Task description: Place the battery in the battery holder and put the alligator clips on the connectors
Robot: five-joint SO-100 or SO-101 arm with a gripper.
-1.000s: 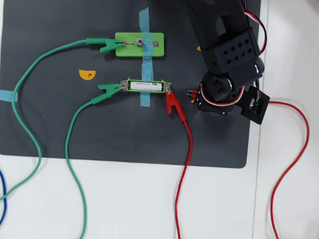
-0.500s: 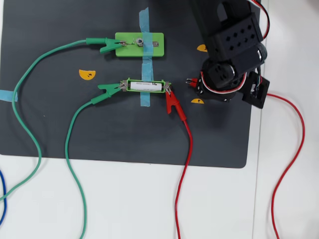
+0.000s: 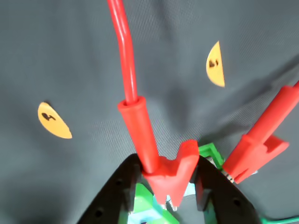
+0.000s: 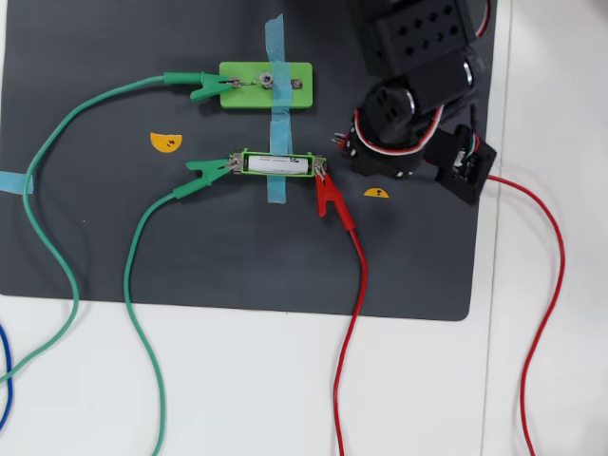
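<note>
Gripper: black jaws clamped on a red alligator clip, as I read it in the wrist view; its wire runs up out of frame. Overhead, I see only the arm's body hiding that clip, with just its tip showing by the holder's right end.

Battery: lying in the battery holder, seen only overhead; the wrist view shows just a green corner.

Second red clip: on the holder's right tab, also visible at the wrist view's right.

Green clips: one on the holder's left tab, one on the green plate; the first also shows in part at the wrist view's bottom right edge.

Orange stickers: on the dark mat.
</note>
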